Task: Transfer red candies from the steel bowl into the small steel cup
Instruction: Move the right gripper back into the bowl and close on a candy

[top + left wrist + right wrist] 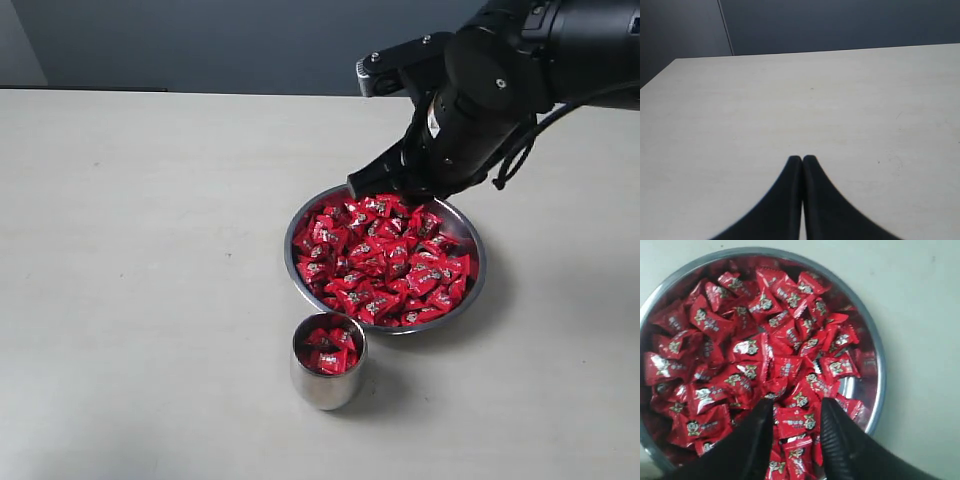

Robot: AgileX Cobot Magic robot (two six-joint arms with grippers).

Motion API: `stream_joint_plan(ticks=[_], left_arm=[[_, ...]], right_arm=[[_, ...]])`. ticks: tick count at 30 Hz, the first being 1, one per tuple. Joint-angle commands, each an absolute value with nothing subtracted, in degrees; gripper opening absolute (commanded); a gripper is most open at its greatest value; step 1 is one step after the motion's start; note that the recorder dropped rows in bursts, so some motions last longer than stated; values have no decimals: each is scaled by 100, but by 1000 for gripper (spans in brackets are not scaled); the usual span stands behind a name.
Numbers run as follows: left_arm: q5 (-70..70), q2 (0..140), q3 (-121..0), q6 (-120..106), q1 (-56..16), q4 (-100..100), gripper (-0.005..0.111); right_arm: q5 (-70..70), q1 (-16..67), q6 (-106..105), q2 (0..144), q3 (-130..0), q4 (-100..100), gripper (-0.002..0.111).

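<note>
The left gripper hangs over the bare table, its 2 fingers pressed together on nothing. The small steel cup stands just beside the near rim of the steel bowl. Red candies heap the bowl, and a few lie in the cup. The right gripper hovers above the heap, jaws part open; I cannot tell whether they pinch a candy.

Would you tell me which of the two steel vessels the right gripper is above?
The wide, shallow steel bowl, not the small steel cup: the right gripper hovers above its red candies.
</note>
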State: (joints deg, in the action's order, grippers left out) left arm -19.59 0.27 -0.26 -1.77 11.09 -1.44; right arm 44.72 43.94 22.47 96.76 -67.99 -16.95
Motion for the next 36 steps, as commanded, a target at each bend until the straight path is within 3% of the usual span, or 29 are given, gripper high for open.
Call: stream_joint_plan(ticks=[1,14,36], left_arm=[[-1914,0,0,-168,1072,-155,0],[-1914,0,0,-168,1072,-155,0],[-1914,0,0,-168,1072,-155,0]], right_arm=[[4350,4333,1720,10014,-6833,-1154,32],[3907,4333,1582,10845,-6912,-1111,32],[4207,4333,592,11944,-8846,-582,32]])
